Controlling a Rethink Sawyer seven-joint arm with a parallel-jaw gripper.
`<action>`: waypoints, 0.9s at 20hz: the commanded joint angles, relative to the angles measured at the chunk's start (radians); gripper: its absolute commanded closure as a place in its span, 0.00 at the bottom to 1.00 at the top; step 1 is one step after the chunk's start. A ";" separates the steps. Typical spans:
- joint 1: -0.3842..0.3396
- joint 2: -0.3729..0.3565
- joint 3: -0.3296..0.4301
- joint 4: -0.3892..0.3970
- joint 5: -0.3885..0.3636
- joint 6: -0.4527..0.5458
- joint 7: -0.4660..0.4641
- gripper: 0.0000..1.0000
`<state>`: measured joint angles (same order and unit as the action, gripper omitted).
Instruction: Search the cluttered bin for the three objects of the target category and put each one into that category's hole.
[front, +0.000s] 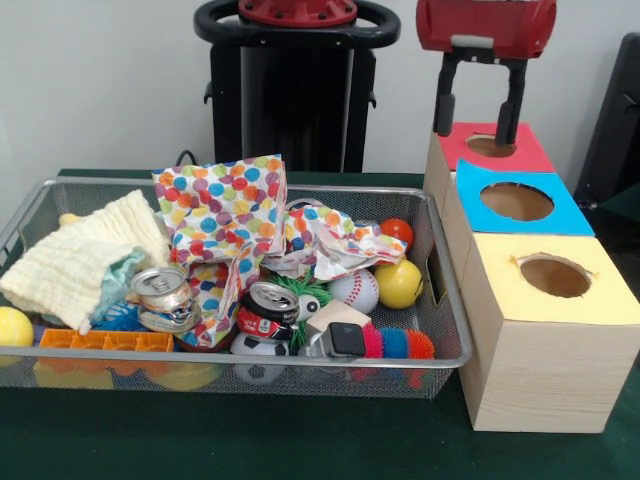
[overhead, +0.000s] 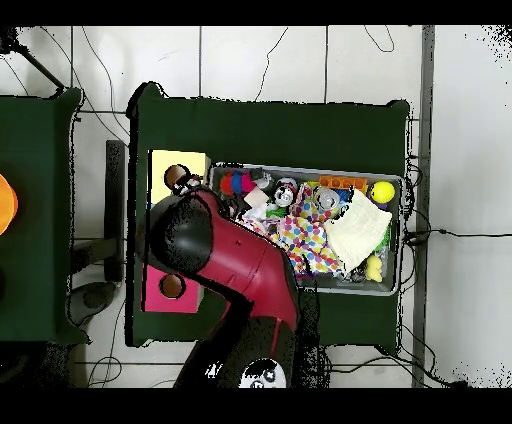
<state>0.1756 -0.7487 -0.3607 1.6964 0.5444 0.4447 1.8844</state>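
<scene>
1. My gripper (front: 481, 114): hanging over the red-topped box (front: 520, 150), at about 1 o'clock from the bin; both black fingers (front: 445, 100) point down, spread about as wide as the hole, nothing between them.

2. Wire bin (front: 440, 262): at the table's centre, heaped full.

3. Cans (likeliest the wanted category, though I cannot be sure): a crushed silver can (front: 163, 296) at 8 o'clock in the bin; a red-and-silver can (front: 268, 310) near 6 o'clock, standing upright.

4. Polka-dot paper (front: 225, 215): crumpled over the middle, touching both cans.

5. Cream cloth (front: 85, 255): folded, at 9 o'clock.

6. Balls: baseball (front: 355, 290), yellow ball (front: 398, 284) and orange ball (front: 397, 231) around 3 o'clock; another yellow ball (front: 14, 327) at the 9 o'clock rim.

7. Boxes: blue-topped box (front: 520, 205) and yellow-topped box (front: 550, 290) in line with the red one, just beside the bin's 3 o'clock wall, each with a round hole.

8. Overhead view: my arm (overhead: 235, 270) covers the middle box.
</scene>
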 joint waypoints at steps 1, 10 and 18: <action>-0.088 0.021 0.174 0.103 -0.019 -0.138 0.100 0.00; -0.246 0.008 0.324 0.224 -0.099 -0.321 0.080 0.00; -0.332 0.002 0.402 0.308 -0.188 -0.423 0.146 0.00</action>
<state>-0.1088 -0.7519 -0.1154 1.8595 0.4428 0.0828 1.8844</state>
